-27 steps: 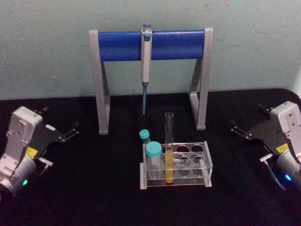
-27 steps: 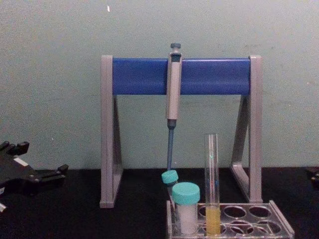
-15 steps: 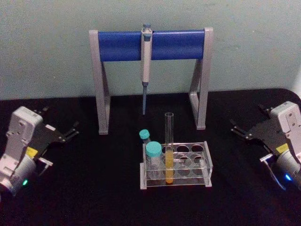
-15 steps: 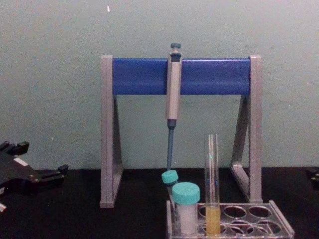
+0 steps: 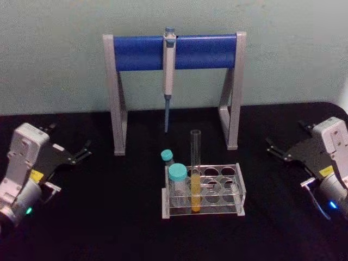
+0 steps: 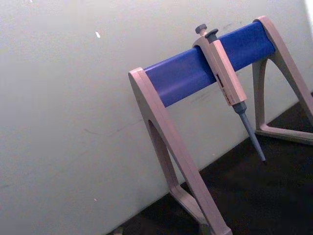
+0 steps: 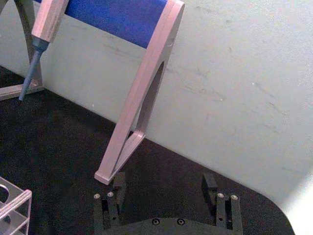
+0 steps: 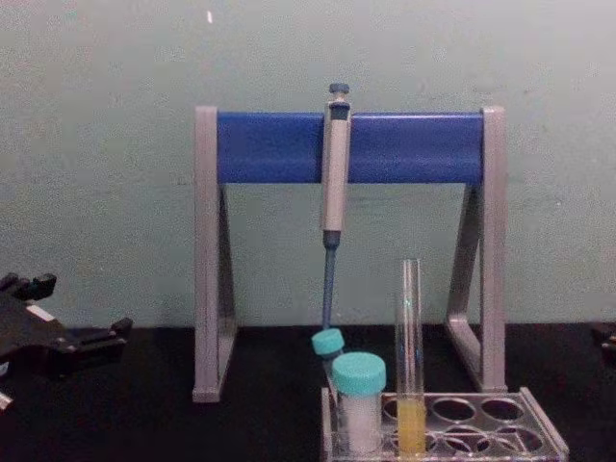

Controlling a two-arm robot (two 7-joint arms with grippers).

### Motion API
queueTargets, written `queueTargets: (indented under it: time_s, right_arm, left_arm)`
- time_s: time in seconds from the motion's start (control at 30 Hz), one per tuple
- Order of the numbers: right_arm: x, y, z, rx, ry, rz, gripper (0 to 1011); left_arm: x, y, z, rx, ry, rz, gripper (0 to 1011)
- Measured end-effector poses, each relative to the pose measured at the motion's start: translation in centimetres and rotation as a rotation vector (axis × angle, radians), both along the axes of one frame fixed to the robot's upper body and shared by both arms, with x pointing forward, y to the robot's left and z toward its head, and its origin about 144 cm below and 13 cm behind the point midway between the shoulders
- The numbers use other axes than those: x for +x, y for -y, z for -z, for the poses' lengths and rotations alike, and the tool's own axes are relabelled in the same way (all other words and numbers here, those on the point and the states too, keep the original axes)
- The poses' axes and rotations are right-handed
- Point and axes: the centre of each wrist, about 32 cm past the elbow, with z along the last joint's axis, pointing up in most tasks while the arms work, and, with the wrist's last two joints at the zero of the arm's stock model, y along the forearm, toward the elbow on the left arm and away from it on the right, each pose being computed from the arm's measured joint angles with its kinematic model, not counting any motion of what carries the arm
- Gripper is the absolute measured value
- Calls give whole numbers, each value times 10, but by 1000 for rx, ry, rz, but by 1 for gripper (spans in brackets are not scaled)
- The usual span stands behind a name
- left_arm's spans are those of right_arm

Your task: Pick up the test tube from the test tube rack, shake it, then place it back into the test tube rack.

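Note:
The test tube [image 5: 195, 169] stands upright in the clear test tube rack [image 5: 232, 191] at the table's middle, with yellow-orange liquid in its lower part. From the chest view, the test tube [image 8: 411, 358] rises well above the rack [image 8: 486, 430]. My left gripper [image 5: 69, 137] rests open on the black table far to the left, nothing between its fingers. My right gripper [image 5: 285, 134] rests open far to the right, also holding nothing. In the right wrist view the right gripper [image 7: 164, 185] has its fingers wide apart, and a corner of the rack [image 7: 11, 201] shows.
Two teal-capped white vials [image 5: 176, 178] stand in the rack's left end beside the tube. Behind the rack stands a grey-and-blue pipette stand [image 5: 139, 53] with a pipette [image 5: 169, 68] hanging from its bar. The black table ends at a pale wall.

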Motion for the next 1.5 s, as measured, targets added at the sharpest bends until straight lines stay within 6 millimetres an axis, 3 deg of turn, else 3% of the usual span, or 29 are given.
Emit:
queueTargets:
  time_s: [1.5]
  right_arm:
    - [0,0,0,0,0,0,1000]
  left_arm:
    - [0,0,0,0,0,0,1001]
